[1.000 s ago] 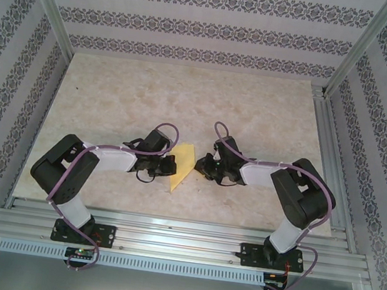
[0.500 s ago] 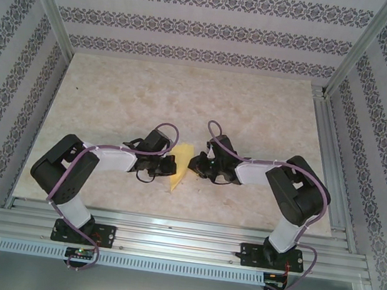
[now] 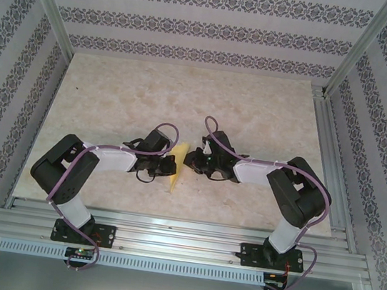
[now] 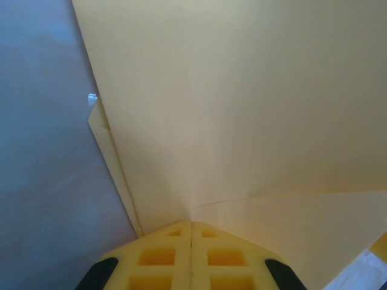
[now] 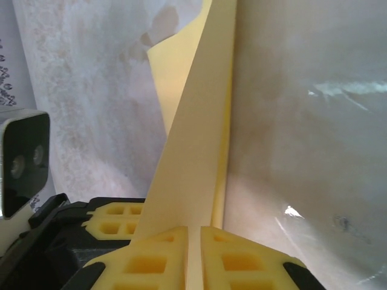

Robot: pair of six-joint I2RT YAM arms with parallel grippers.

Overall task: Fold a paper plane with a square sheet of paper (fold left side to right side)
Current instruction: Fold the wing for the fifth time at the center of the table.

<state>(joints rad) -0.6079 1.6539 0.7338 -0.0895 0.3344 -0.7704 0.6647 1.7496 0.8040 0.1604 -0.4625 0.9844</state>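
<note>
Roughly speaking, you are in the middle of the left-to-right fold, not past it. The paper (image 3: pixel 174 177) is not lying flat: from above it shows as a narrow yellow strip standing up off the table (image 3: pixel 186 93), squeezed between the two grippers well ahead of the arm bases. On the left wrist camera its left edge shows a second layer tucked under and a faint crease runs out from the pinch, so I judge some folding is already in it. It already has a pointed, dart-like shape. What is left, as I read it, is to carry the raised side right over, lay it on the other half, press the crease, and then make the remaining plane folds.

Your left gripper (image 3: pixel 170 164) has its pads pressed together on the middle of the paper's left side, and the sheet fans up and away from the tips. Your right gripper (image 3: pixel 190 160) is likewise clamped, pads not quite touching, with a tall flap rising straight out of the seam between them. On the right wrist camera the left gripper's pads sit just beside that flap, so the two pinches are close together, with the paper held between them and tilted rather than flat
</note>
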